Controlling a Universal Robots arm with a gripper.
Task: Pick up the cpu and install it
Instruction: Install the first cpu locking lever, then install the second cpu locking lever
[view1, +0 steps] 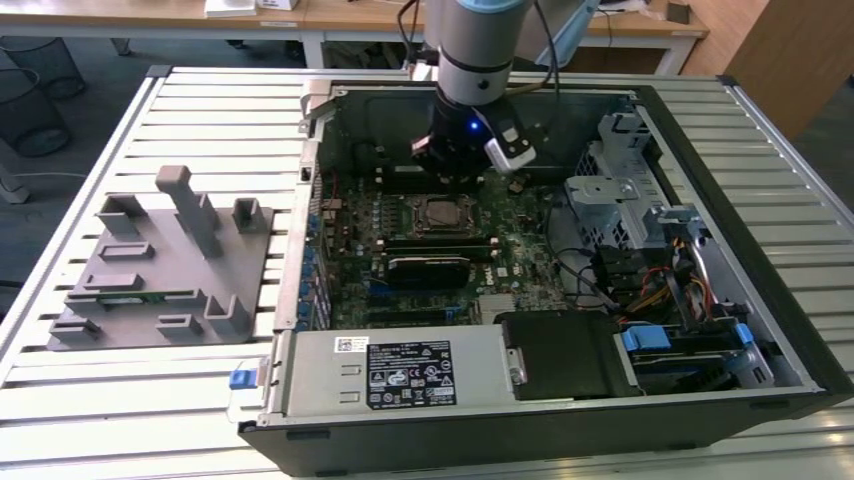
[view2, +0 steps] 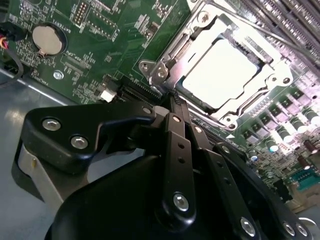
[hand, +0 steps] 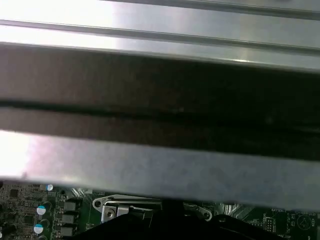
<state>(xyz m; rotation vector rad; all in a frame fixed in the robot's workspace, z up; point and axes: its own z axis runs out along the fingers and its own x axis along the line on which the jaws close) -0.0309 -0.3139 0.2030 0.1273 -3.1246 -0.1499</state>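
In the exterior view, the gripper (view1: 461, 165) hangs inside the open computer case (view1: 747, 130), low over the green motherboard (view1: 514, 215) and just beyond the socket (view1: 439, 215). Whether the fingers are apart or together cannot be told here, and they touch nothing that can be made out. The cpu (view1: 439, 214) sits in the socket as a small grey square inside a dark metal frame. The case lies on its side on a table (view1: 200, 90) of pale metal slats. A grey plastic fixture (view1: 160, 265) with upright posts and slots stands on the table on the exterior view's left, close beside the case. A metal power supply box (view1: 400, 373) with a label fills the case's near edge, and coloured cables (view1: 654, 290) crowd the exterior view's right of the board.

In the second wrist view, the black linkage of the gripper (view2: 175, 107) meets at a narrow tip, so the fingers (view2: 176, 102) look together, holding nothing. Just past them the cpu (view2: 222, 72) lies flat in the socket (view2: 165, 67), its top bright and smooth, ringed by a shiny steel frame with screws. A round coin battery (view2: 46, 40) sits apart on the board.

In the first wrist view, a wide grey and dark metal wall (hand: 160, 100) of the case blocks most of the sight; a strip of motherboard (hand: 30, 210) and the socket frame (hand: 125, 205) peek beneath.
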